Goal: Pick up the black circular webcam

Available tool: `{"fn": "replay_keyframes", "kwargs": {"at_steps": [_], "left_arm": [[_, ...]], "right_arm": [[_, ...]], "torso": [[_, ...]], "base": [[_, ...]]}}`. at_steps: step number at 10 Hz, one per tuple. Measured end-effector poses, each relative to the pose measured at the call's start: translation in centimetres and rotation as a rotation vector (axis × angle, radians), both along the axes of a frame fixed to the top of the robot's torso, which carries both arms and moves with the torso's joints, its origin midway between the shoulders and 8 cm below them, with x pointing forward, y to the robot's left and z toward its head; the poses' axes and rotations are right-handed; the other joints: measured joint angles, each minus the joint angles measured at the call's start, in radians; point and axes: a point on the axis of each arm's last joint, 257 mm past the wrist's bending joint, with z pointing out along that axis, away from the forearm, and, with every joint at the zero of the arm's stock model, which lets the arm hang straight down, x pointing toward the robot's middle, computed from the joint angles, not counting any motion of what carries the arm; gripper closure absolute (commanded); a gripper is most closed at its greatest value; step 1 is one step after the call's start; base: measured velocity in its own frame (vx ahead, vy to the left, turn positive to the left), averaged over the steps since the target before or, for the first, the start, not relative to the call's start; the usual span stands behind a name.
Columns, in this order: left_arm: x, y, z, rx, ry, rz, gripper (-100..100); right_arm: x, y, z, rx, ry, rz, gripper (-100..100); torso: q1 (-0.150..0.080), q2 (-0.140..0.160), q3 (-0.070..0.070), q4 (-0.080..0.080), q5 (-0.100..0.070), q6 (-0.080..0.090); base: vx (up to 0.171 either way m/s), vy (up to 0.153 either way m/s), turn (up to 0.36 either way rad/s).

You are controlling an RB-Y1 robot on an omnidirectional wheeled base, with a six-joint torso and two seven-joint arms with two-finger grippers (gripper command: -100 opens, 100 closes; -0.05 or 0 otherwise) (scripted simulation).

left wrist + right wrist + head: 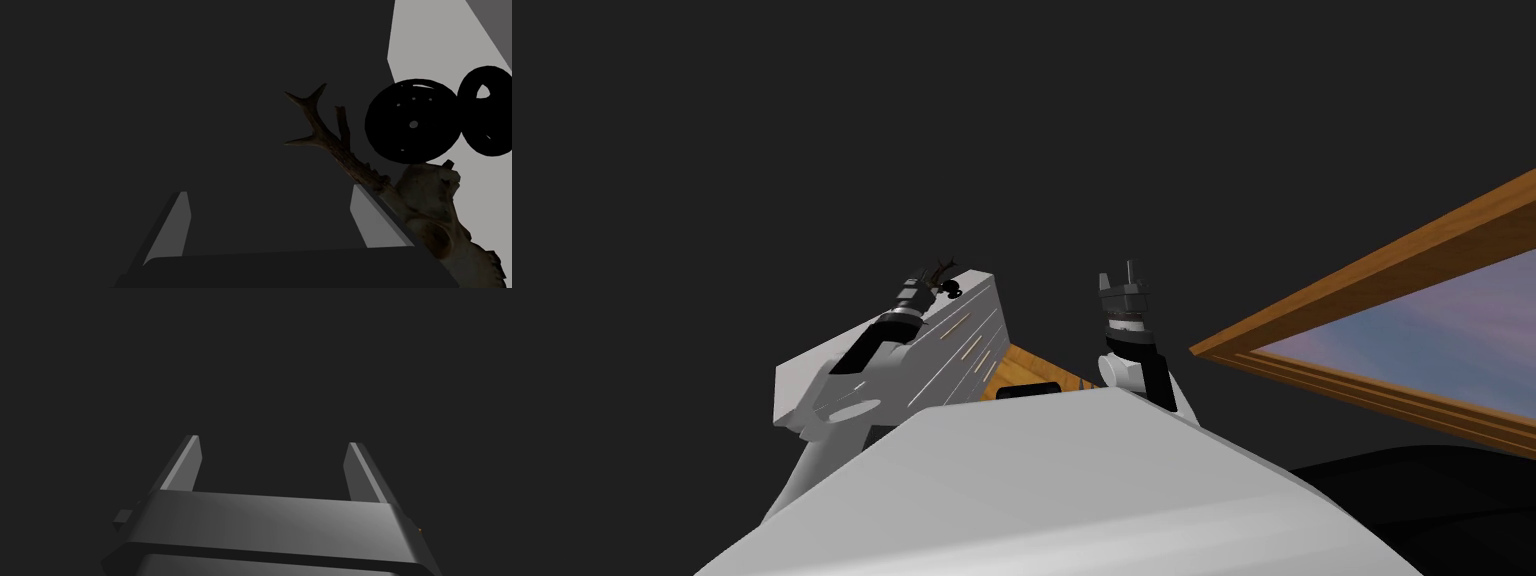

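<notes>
The black circular webcam (412, 122) is a dark disc with a second black ring (487, 117) beside it, resting on a white top (430, 45). In the head view the webcam (950, 290) is a small black spot at the far corner of a white cabinet (952, 340). My left gripper (269, 190) is open with nothing between its fingers, and the webcam lies off to one side, beyond one fingertip. An antlered skull (435, 210) sits between that finger and the webcam. My left gripper (920, 283) hovers at the cabinet's far edge. My right gripper (273, 440) is open and empty, raised (1124, 275) right of the cabinet.
Only empty dark background shows behind the cabinet. The skull's antler (320, 125) sticks out close to the left gripper's finger. A wood-framed window (1372, 270) runs along the right. A strip of wooden floor (1032, 368) shows beside the cabinet.
</notes>
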Motion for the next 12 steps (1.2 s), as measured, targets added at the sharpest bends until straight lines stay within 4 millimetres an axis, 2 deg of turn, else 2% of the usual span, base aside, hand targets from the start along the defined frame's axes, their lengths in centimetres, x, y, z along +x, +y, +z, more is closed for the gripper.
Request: {"fn": "replay_keyframes", "kwargs": {"at_steps": [12], "left_arm": [[2.1, 3.8, -1.0, -0.015, 0.2, 0.076, -100]], "right_arm": [[0.0, 0.0, 0.0, 0.0, 0.0, 0.0, 0]], "torso": [[0.0, 0.0, 0.0, 0.0, 0.0, 0.0]], "base": [[0.009, -0.006, -0.013]]}}
